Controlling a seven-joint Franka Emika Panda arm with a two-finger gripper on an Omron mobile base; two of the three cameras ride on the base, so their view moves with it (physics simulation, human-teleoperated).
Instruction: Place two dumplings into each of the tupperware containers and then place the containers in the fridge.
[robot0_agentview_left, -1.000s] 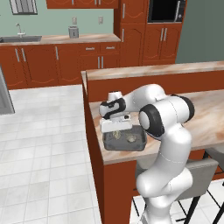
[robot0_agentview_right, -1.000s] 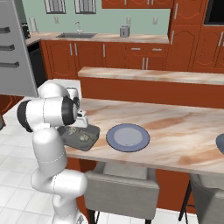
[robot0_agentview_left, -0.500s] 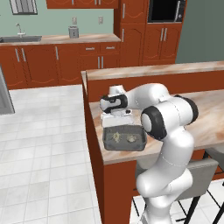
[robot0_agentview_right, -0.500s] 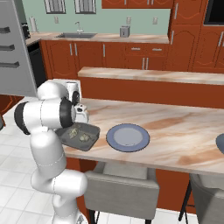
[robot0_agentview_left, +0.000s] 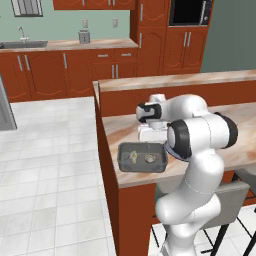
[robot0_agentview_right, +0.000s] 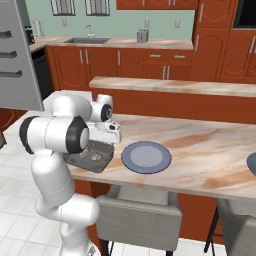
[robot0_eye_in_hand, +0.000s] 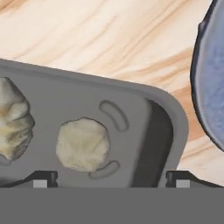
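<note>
Counter (robot0_agentview_left: 125, 131) of pale marble fills the middle of both base views. Toward its left end sits 1 dark grey tupperware container (robot0_agentview_left: 142, 157), with 2 dumplings (robot0_eye_in_hand: 83, 144) inside. To the right, a round blue-grey plate (robot0_agentview_right: 146, 157) lies just beside it. Above the tray hangs the gripper (robot0_eye_in_hand: 113, 178), its jaws spread wide, holding and touching nothing.

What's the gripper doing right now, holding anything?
Gripper: open, holding nothing, above the tupperware container with two dumplings lying in it.
</note>
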